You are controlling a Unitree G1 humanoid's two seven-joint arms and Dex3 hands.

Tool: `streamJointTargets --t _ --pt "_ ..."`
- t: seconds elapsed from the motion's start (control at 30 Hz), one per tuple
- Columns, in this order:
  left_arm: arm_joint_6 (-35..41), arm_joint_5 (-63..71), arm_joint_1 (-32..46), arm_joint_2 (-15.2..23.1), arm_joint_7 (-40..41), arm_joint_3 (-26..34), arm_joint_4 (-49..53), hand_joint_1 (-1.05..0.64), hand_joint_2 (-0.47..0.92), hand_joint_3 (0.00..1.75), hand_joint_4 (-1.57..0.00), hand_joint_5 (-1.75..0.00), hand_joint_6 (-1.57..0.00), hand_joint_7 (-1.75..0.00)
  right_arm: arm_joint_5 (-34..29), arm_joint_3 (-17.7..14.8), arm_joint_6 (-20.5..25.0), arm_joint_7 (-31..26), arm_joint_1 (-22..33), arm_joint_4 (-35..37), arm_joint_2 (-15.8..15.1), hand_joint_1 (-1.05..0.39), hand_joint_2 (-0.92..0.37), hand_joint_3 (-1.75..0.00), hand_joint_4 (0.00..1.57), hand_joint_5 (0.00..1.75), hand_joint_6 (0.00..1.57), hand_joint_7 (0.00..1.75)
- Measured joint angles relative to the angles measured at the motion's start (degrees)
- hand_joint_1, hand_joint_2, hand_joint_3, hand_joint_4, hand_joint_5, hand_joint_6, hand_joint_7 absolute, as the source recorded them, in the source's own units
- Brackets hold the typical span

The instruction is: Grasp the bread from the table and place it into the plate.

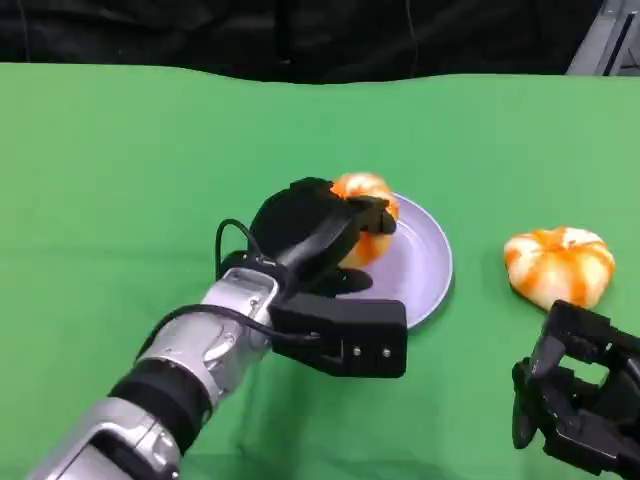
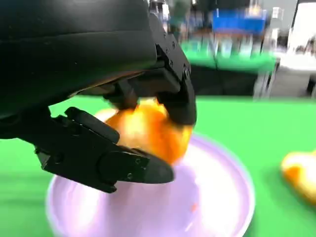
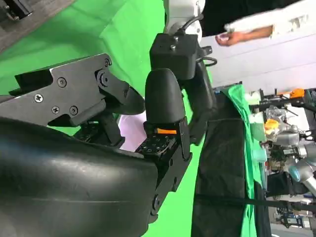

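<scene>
Head view, lower left to centre: the left arm (image 1: 190, 370) ran diagonally up from the lower left corner, ending in the left hand (image 1: 325, 235) at frame centre. The hand was closed around a bread roll (image 1: 368, 190), orange and white, fingers curled over its top and front. In the left wrist view the roll (image 2: 148, 131) sat between the upper fingers (image 2: 175, 94) and the thumb (image 2: 106, 155) below it, so the grip was a wrap from two sides, probably chosen because the roll is round and soft.

Centre: the plate (image 1: 425, 265), pale lavender, lay directly under the held roll. The wrist view showed the roll over the plate's far half; whether it was touching the plate surface could not be told. Judgement: carry is done, release is the step in hand.

Right: a second roll (image 1: 560, 265) lay on the green table (image 1: 120, 180), well apart from the plate and untouched. Lower right corner: the right hand (image 1: 575, 400) hovered just below that roll, holding nothing, fingers closed in the right wrist view (image 3: 163, 103).
</scene>
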Motion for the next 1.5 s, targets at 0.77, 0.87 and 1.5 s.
streamJointTargets --t 0.77,0.87,1.5 --pt "7.8 -8.4 13.9 12.2 -24.7 7.6 -39.2 -1.05 0.92 0.81 0.00 0.00 -0.05 -0.02 0.0 0.0 -1.0 0.6 -0.6 1.7 -0.2 -0.01 -0.72 -0.95 0.83 1.75 0.70 1.62" --pt "7.9 -9.3 14.5 11.7 -25.3 7.7 -39.5 -1.05 0.92 0.79 0.00 0.00 -0.11 -0.04 0.0 0.0 -1.0 0.5 -0.6 1.7 -0.2 -0.01 -0.73 -0.94 0.82 1.75 0.70 1.61" --pt "5.0 -0.6 13.2 11.1 -17.9 6.0 -37.6 -1.04 0.92 0.61 -0.47 -0.03 -0.34 0.00 0.0 0.1 -1.4 0.4 0.0 1.2 0.0 -0.02 -0.78 -0.85 0.82 1.75 0.70 1.60"
